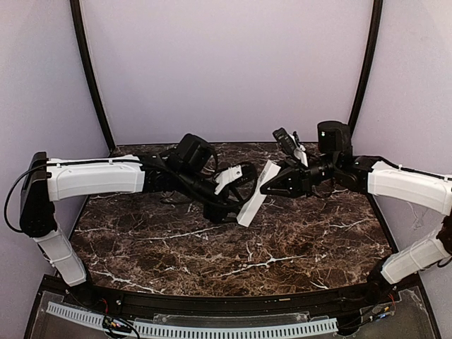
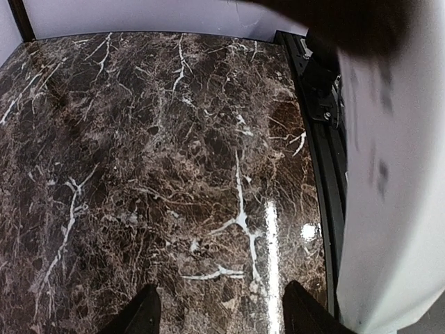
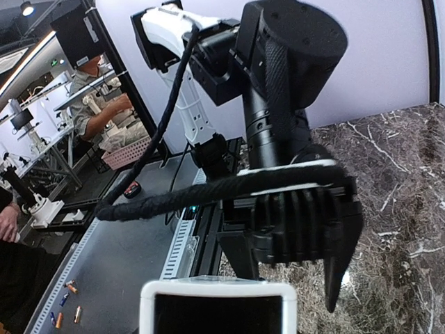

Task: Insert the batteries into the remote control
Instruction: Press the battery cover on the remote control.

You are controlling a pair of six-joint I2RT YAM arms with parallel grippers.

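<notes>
Right gripper (image 1: 270, 188) pinches remote control (image 1: 256, 196), held tilted above tabletop (image 2: 139, 174), toward far edge, mid-width. Left gripper (image 2: 224, 314) just beside it, fingers (image 2: 144, 314) spread, gripping nothing.

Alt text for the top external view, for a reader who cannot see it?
Two white-and-black arms meet over a dark veined marble table, with a slim white rectangular remote control tilted between the left pincer and the right pincer. No batteries are visible in this view.

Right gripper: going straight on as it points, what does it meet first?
The right gripper, holding the slim white remote control, would probably meet the left arm's black gripper; depth unclear.
</notes>
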